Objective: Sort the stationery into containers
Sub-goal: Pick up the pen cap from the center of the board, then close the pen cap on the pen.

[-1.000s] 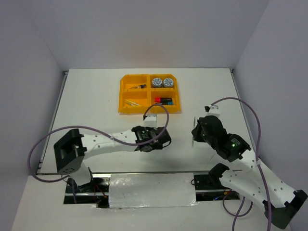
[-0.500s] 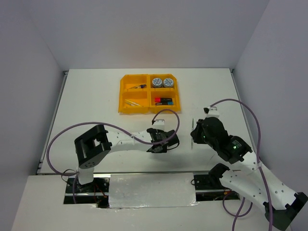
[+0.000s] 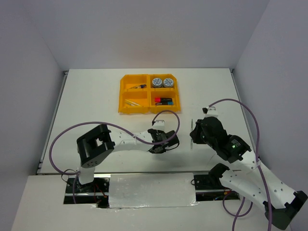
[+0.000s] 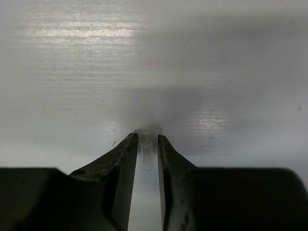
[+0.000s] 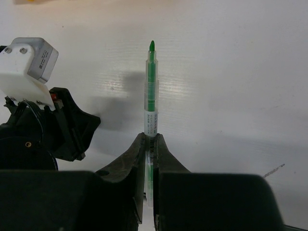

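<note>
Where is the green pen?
In the right wrist view, the green pen sticks out of the right hand over the white table, with the left hand to its left.

White table (image 3: 96, 106), orange-yellow tray (image 3: 139, 110) lying toward its far edge — four compartments; 2x2

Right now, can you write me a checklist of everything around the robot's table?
Surface: white table, with faint marks up close.
Job's things: orange tray holds two tape rolls, highlighters and pens. The green pen is outside it.
Clutter: nothing seen.
Grippers: right gripper is shut on the green pen. Left gripper has its jaws close around a small clear piece; grip unclear.
Cables: purple cables loop off both arms.
Surroundings: pale walls.
</note>
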Robot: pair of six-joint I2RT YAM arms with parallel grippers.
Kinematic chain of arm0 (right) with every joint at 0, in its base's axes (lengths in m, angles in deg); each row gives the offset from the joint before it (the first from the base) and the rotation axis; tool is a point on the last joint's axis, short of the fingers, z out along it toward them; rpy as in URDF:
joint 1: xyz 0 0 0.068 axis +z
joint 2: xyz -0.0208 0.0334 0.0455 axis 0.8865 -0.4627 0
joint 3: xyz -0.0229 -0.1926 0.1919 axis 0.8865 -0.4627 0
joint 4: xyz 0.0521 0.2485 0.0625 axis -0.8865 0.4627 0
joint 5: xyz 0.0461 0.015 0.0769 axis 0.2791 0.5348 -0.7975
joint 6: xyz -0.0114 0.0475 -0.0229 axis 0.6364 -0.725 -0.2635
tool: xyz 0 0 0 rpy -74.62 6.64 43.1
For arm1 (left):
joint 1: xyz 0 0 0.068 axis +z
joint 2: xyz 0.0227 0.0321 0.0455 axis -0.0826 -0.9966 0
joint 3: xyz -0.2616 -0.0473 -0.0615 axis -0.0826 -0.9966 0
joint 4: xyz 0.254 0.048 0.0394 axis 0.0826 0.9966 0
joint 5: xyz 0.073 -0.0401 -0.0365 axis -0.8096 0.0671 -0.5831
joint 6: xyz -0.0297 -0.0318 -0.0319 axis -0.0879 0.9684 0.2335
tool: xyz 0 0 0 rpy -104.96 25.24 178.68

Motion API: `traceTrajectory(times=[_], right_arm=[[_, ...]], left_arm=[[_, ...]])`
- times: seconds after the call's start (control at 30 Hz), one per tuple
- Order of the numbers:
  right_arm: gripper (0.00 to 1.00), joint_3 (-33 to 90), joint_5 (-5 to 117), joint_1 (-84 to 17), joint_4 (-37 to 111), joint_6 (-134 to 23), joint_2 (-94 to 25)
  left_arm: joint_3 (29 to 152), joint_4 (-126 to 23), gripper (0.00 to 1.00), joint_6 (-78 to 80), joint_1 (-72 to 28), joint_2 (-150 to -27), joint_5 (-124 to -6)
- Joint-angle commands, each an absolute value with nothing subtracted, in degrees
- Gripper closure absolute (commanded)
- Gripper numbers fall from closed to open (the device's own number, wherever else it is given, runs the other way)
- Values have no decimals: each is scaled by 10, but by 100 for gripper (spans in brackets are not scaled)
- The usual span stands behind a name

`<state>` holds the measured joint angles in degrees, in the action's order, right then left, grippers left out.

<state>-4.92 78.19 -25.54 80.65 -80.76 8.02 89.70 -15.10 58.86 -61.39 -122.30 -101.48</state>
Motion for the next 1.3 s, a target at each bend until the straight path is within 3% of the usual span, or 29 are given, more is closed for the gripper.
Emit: traceTrajectory(times=[0.0,0.27,0.43,0.67,0.9,1.1,1.27], right_arm=[[94,-52,776,-249,790,-800,90],[96,-57,750,-250,778,-787,95],[99,-91,651,-248,713,-770,118],[100,-277,472,-225,387,-833,210],[100,-398,545,-134,154,-884,225],[100,-368,605,-35,81,-862,115],[100,-321,655,-14,85,-850,57]], left_arm=[[869,-164,71,597,-610,-1230,-984],[822,-187,100,597,-610,-1189,-970],[820,-175,100,575,-607,-1116,-1018],[760,-284,100,479,-557,-941,-1070],[560,-705,100,395,-539,-704,-1030],[533,-788,100,374,-531,-670,-981],[525,-814,100,378,-530,-666,-952]])
